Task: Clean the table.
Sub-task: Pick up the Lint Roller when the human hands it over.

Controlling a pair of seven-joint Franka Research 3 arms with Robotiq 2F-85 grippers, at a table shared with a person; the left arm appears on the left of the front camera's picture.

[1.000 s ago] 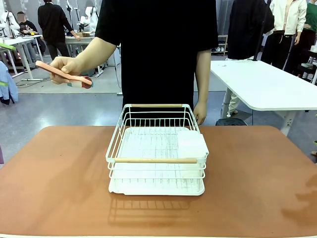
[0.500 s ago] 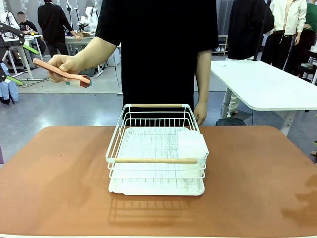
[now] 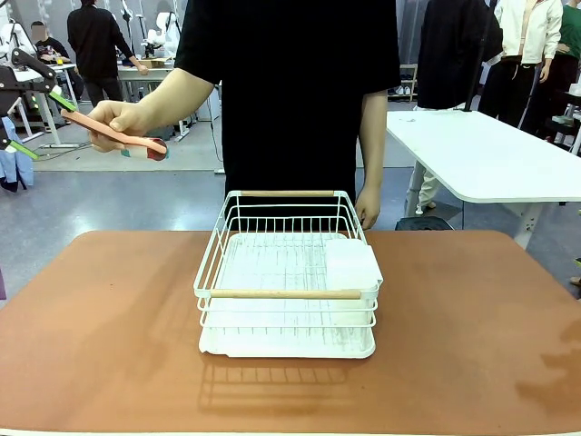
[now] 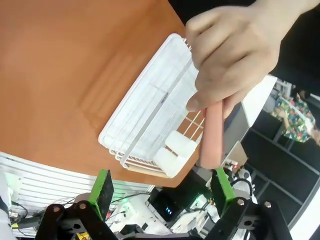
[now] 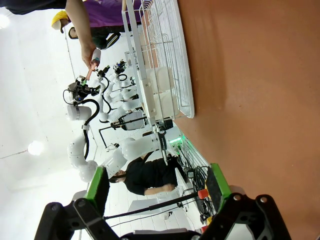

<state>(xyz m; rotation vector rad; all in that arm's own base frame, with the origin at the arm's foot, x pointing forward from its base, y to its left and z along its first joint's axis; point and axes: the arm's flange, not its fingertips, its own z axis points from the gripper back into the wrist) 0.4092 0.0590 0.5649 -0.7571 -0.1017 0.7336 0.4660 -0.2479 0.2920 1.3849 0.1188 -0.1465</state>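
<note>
Smooth glossy table (image 3: 100,345); white wire rack (image 3: 272,263)

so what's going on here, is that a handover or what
A person's hand holds a pink tool out in the air, above and to the left of the white rack that stands on the table. The left pincer is open at the tool's free end and grips nothing yet, so it looks like a handover about to happen. The right pincer hangs open over the table, holding nothing.
</note>
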